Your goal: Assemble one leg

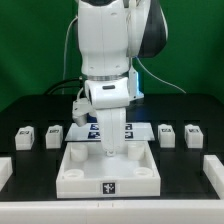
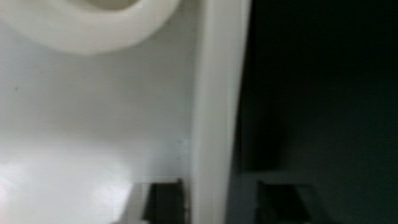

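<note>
My gripper (image 1: 110, 146) hangs low over the large white base (image 1: 72, 176) at the front middle of the exterior view, reaching down at its far wall. In the wrist view my two dark fingers (image 2: 166, 203) stand on either side of the base's upright wall (image 2: 214, 100), with a small gap on one side, so the jaws are open around the wall. A round corner hole (image 2: 98, 18) shows in the base floor. Several small white legs with markers stand in a row: two on the exterior view's left (image 1: 25, 135) (image 1: 53, 133), two on its right (image 1: 167, 133) (image 1: 193, 133).
The marker board (image 1: 95, 129) lies behind the base, partly hidden by my arm. White bars lie at the exterior view's left edge (image 1: 5, 170) and right edge (image 1: 214, 172). The table is black.
</note>
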Controlling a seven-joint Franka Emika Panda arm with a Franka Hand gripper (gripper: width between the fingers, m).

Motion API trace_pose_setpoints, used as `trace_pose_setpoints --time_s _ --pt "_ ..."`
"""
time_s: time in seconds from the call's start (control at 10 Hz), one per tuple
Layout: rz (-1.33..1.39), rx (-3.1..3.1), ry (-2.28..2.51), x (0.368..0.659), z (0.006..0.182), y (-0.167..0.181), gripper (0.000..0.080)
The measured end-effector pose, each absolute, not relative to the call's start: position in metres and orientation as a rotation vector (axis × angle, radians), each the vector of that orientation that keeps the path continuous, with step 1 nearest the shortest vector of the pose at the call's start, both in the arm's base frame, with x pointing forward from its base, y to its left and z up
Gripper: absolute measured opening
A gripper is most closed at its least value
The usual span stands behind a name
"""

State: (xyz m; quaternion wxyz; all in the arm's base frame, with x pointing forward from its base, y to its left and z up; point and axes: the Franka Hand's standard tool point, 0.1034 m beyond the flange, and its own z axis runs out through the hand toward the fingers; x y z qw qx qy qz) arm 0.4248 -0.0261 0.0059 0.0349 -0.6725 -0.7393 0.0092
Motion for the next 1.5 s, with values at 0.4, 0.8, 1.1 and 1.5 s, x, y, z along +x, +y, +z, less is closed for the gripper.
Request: trace_pose_setpoints --time_s 0.4,0.8,1.1,1.5 --pt "0.019 -2.073 -2.276 0.427 0.007 -0.026 0.0057" --pt "0.018 -2.074 -2.276 0.427 0.007 -0.026 0.0057" --pt "-0.028 -2.122 -2.239 0.464 0.007 0.004 0.0057" --pt "0.011 -2.111 -2.174 0.49 0.007 0.038 0.0058"
